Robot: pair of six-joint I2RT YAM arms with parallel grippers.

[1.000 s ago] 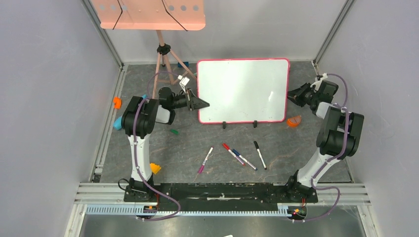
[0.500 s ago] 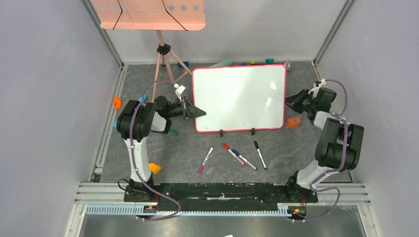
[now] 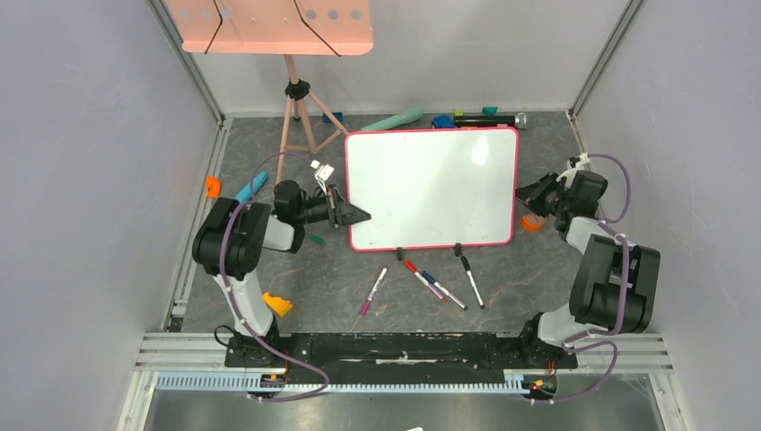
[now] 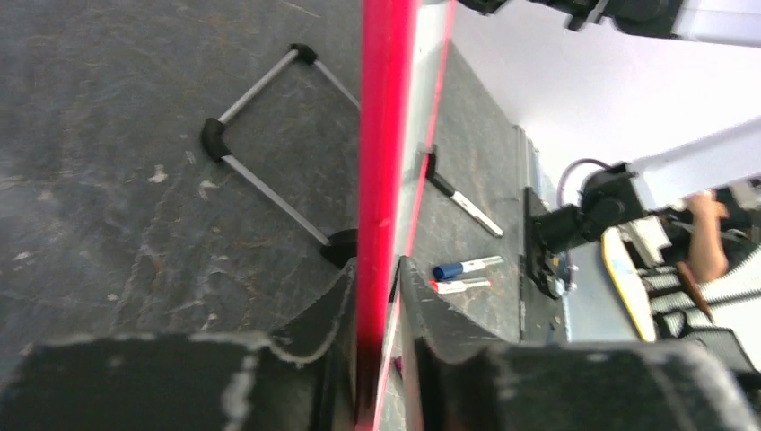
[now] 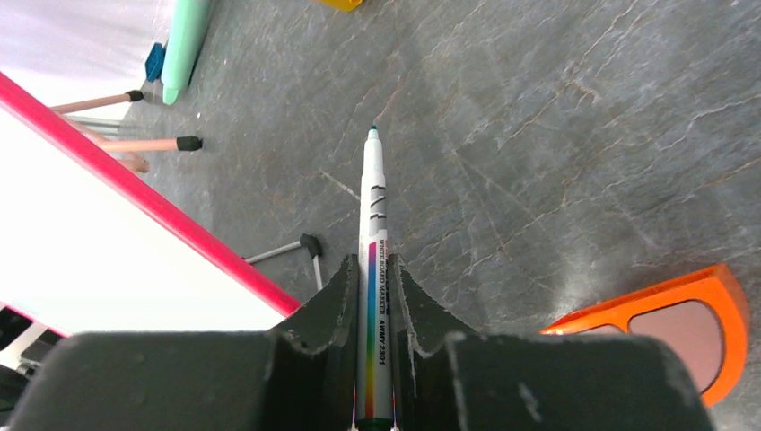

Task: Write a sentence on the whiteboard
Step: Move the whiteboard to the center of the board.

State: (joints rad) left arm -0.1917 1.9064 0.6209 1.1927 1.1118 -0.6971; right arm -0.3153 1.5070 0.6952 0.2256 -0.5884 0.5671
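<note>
The whiteboard (image 3: 431, 189), glossy white in a pink-red frame, stands mid-table on two black feet. Its face shows no sentence in the top view. My left gripper (image 3: 357, 215) is shut on the board's left edge. In the left wrist view the red frame (image 4: 384, 135) runs straight between the fingers of that gripper (image 4: 375, 269). My right gripper (image 3: 525, 190) hovers just off the board's right edge, shut on a whiteboard marker (image 5: 372, 206). The marker's green tip points forward over the table, apart from the board (image 5: 90, 233).
Several loose markers (image 3: 422, 278) lie in front of the board. An orange eraser (image 3: 535, 222) sits under the right gripper. A salmon tray on a tripod (image 3: 269, 25) stands at the back left. Teal and dark items (image 3: 392, 119) lie behind the board; a yellow wedge (image 3: 278, 305) lies near the left base.
The board has shifted toward the near edge and slightly left, still held by my left gripper, uncovering the items behind it. The right gripper with the marker moved nearer too.
</note>
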